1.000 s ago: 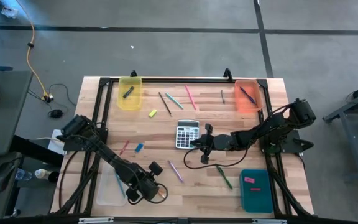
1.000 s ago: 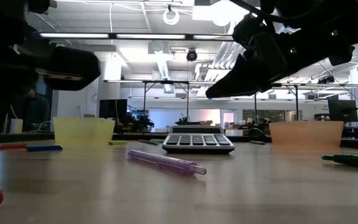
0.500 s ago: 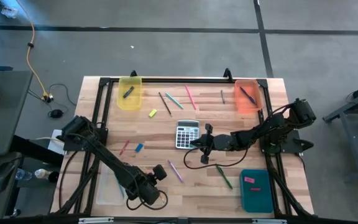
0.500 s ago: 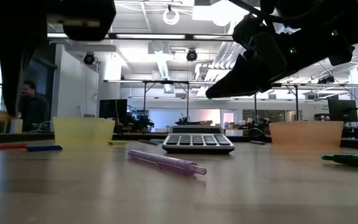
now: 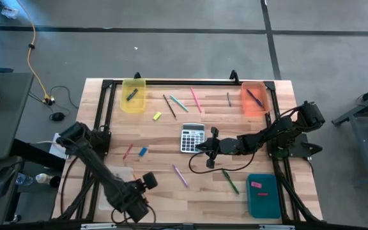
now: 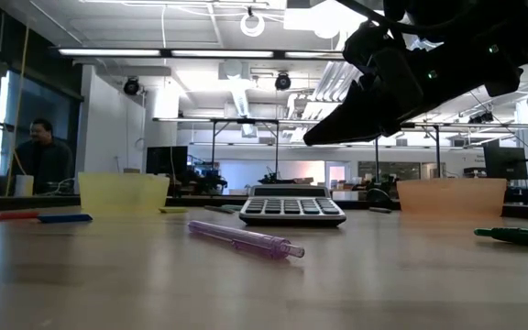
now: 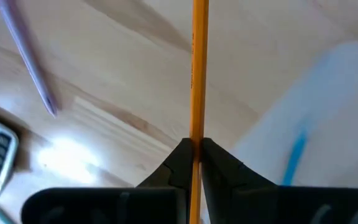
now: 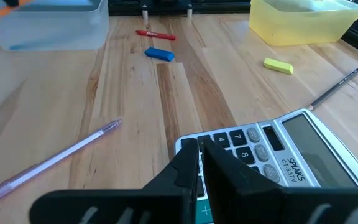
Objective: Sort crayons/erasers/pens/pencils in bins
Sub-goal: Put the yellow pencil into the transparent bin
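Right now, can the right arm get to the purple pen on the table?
Probably yes. The right gripper hangs shut beside the calculator, holding nothing, and the purple pen lies close by on bare wood with nothing between them. It would need to open first.

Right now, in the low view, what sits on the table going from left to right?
Red crayon → blue eraser → yellow bin → purple pen → calculator → orange bin → green pen.
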Robot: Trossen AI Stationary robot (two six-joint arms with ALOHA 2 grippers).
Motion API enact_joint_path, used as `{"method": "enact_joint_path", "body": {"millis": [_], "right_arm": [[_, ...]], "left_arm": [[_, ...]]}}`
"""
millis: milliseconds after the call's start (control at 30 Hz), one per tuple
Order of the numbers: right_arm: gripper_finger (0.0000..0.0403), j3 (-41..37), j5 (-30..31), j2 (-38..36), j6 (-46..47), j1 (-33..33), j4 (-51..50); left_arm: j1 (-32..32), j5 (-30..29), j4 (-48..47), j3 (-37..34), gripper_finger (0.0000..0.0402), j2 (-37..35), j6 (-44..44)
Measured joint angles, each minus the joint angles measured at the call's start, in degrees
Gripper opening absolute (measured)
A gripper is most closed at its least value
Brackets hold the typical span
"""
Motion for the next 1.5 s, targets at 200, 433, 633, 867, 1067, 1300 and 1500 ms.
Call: {"method": "enact_joint_path", "body": {"millis": [200, 433, 633, 867, 1067, 1300, 1500], "right_arm": [[0.0015, 0.0, 0.0, 0.0, 0.0, 0.0, 0.0], [0.0015, 0.0, 0.0, 0.0, 1.3, 0.0, 0.0], [0.0015, 0.0, 0.0, 0.0, 1.3, 0.5, 0.0], [0.0015, 0.0, 0.0, 0.0, 1.4, 1.5, 0.3], [0.0015, 0.0, 0.0, 0.0, 2.8, 1.8, 0.4], [0.0015, 0.0, 0.0, 0.0, 2.8, 3.2, 0.7], [0.0015, 0.0, 0.0, 0.0, 2.6, 3.7, 0.7]], "left_arm": [[-3.2, 3.4, -9.1, 2.6, 0.0011, -0.1, -3.7], [-7.3, 8.0, -14.7, 2.7, 0.0011, -0.1, -11.4], [-10.7, 9.6, -16.6, 2.7, 0.0011, -0.1, -16.5], [-14.2, 10.6, -16.6, 2.7, 0.0011, -0.1, -21.2], [-15.9, 10.5, -16.5, 2.6, 0.0007, -0.1, -21.3], [-14.7, 7.9, -14.4, -0.6, 0.0000, -0.2, -16.3], [-13.4, 6.9, -9.9, -3.6, 0.0000, -0.2, -12.7]]}}
